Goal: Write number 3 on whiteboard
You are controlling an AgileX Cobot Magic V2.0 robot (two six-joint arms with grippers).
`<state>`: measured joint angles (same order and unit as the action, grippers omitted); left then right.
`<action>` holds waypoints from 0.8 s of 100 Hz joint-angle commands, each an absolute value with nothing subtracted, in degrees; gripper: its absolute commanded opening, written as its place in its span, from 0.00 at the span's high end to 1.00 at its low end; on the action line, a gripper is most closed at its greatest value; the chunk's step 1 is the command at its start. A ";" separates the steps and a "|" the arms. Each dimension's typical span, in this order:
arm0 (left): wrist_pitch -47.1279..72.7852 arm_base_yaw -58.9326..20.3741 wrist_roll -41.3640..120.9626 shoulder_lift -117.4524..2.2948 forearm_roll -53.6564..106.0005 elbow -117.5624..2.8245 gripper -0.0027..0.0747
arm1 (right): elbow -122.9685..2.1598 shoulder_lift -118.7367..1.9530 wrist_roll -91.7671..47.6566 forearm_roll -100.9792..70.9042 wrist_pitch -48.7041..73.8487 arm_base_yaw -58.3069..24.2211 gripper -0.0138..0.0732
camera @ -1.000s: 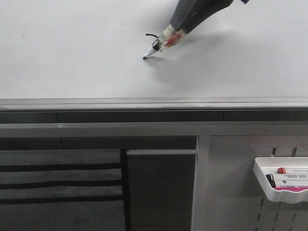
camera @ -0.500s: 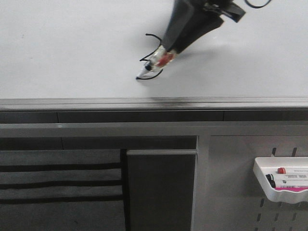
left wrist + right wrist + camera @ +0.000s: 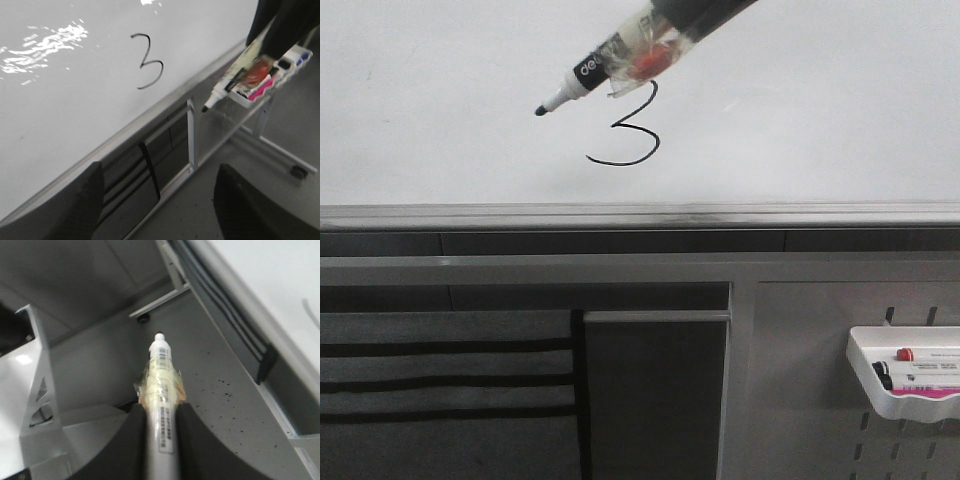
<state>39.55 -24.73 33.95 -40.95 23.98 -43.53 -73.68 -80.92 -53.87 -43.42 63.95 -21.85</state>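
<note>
3 looks complete on board; right gripper pinches marker (tip clear). Next: retreat.

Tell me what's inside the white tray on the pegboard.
The tray on the pegboard holds a red-capped marker, two black-capped ones and something pink. Its wall and the picture's edge hide the rest.

Right pincer: two matte black fingers, smooth, rounded at the tips, widening toward the base. Front view shows them only as a dark tapered shape at the top edge. Left pincer: same black fingers, broad, blunt, blurred. No cables, screws or markings visible.
</note>
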 commanded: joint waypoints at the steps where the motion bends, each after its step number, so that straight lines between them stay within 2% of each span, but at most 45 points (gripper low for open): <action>1: 41.86 -24.66 39.24 -44.48 27.09 -47.05 0.40 | -73.55 -76.34 -59.63 -47.48 67.69 -21.92 0.83; 13: 47.87 -24.66 48.80 -49.33 31.68 -49.68 0.40 | -73.55 -73.91 -63.84 -47.48 70.97 -21.92 0.83; 26: 48.90 -24.66 57.40 -53.93 38.09 -51.39 0.40 | -73.55 -72.87 -74.32 -47.48 72.19 -21.92 0.83; 43: 49.03 -24.88 68.08 -59.18 46.35 -53.49 0.40 | -73.55 -72.76 -78.32 -47.48 70.53 -21.92 0.83; 80: 48.92 -35.39 70.34 -69.52 46.84 -60.85 0.40 | -73.55 -72.86 -78.85 -47.48 67.55 -21.92 0.83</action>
